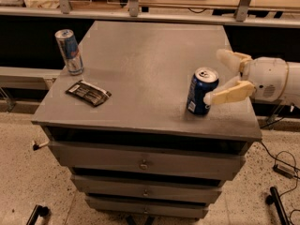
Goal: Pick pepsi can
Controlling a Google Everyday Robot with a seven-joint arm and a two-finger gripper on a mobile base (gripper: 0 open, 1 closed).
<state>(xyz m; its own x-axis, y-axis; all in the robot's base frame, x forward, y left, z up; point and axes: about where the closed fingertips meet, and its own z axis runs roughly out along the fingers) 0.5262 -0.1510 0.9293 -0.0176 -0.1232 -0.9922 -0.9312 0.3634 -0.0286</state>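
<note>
The pepsi can stands upright on the right-hand part of the grey cabinet top, close to the front edge and a little in from the right edge. Its silver top faces up and its dark blue side carries small white markings.

The gripper is at the can's right side, level with its upper half. Its jaws are spread wide and hold nothing. The near finger reaches across the right flank of the can, and its tip overlaps the can's side; whether it actually touches cannot be told. The far finger lies behind and to the right of the can's top, apart from it. The can sits only at the mouth of the opening, not deep between the fingers.

Bare surface lies to the left of the can and behind it. The front edge of the cabinet top is near the can's base. The right edge runs beneath the gripper.

The arm, a white housing, comes in from the right border roughly level, over the right edge of the cabinet top, with the fingers pointing left.

A slim can stands upright near the left edge, well apart from the pepsi can. A dark packet lies flat just in front of it. Drawers sit below the top, and a cable lies on the floor at the right
</note>
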